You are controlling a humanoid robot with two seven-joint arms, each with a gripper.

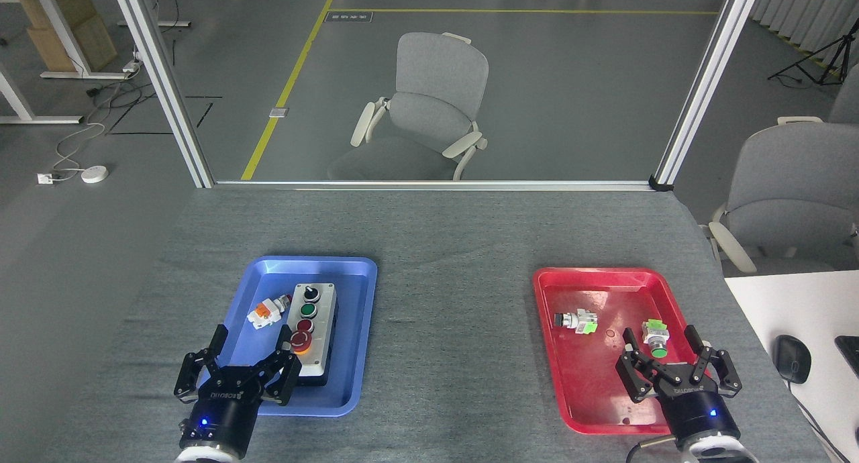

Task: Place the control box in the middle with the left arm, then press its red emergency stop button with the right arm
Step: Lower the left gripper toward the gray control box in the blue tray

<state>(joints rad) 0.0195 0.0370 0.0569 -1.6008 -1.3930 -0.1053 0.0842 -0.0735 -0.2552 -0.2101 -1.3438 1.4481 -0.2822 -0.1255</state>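
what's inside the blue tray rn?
In the blue tray: the control box and a loose orange-and-white push-button part. The left gripper, fingers open, covers the tray's near-left corner and the box's near edge.

Control box (313,330) in blue tray (359,315) — left gripper (251,357) apparently open.

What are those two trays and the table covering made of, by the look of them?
The blue tray and the red tray look like glossy moulded plastic: both catch bright glare and have rounded, raised rims. The table cover looks like matte grey speckled cloth, probably felt or woven fabric; it shows no shine and has soft creases near its left edge.
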